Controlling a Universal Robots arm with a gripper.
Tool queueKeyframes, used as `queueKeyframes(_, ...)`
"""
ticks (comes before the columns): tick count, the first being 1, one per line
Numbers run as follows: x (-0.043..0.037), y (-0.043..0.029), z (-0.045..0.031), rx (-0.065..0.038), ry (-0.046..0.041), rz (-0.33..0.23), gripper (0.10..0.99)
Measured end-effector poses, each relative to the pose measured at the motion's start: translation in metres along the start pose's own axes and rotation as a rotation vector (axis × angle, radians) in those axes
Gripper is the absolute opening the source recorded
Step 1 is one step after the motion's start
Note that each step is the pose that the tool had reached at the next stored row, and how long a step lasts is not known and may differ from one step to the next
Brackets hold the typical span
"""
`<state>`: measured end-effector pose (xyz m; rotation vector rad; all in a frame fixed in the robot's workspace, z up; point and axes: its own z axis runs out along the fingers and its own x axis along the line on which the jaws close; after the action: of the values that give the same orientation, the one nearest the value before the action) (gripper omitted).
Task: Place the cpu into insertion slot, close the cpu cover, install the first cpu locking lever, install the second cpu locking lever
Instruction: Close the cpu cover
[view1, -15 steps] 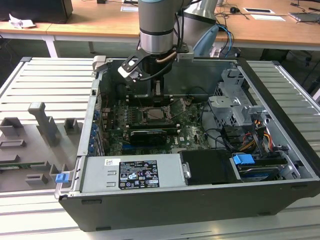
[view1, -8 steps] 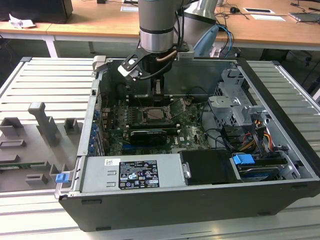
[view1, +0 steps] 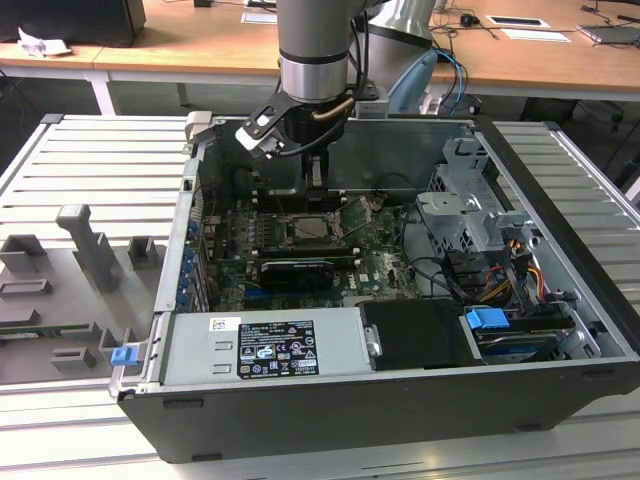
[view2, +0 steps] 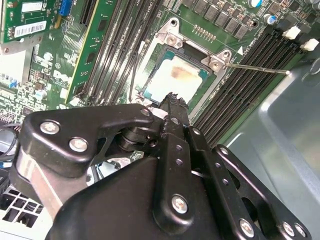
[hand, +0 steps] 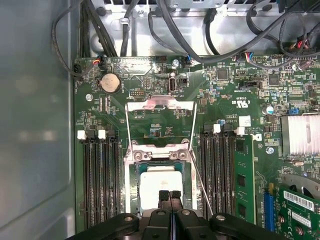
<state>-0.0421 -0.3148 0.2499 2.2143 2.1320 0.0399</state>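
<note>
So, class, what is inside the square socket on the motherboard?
The chip lies in the socket, metal face up, with a brownish smear. The gripper, jaws shut, covers one edge. The socket's contacts beneath the chip are hidden.

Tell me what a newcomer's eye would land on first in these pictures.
First, the black gripper, tips together, poised right over the pale cpu, which sits in the insertion slot at the motherboard's middle, with the cpu cover swung open beside it. Then, in the exterior view, the open dark computer case with the silver arm reaching down into it.
</note>
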Motion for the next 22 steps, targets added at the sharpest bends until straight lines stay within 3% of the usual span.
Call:
queueKeyframes(3,0.0002,0.0017,-0.0001,0.002,-0.0011,0.0,0.106)
queueKeyframes(5,0.001,0.0019,-0.0024,0.001,-0.0127,-0.001,0.106)
queueKeyframes(7,0.0013,0.0021,-0.0054,0.001,-0.016,-0.001,0.106)
queueKeyframes(22,0.0014,0.0055,-0.008,0.002,-0.0166,-0.001,0.106)
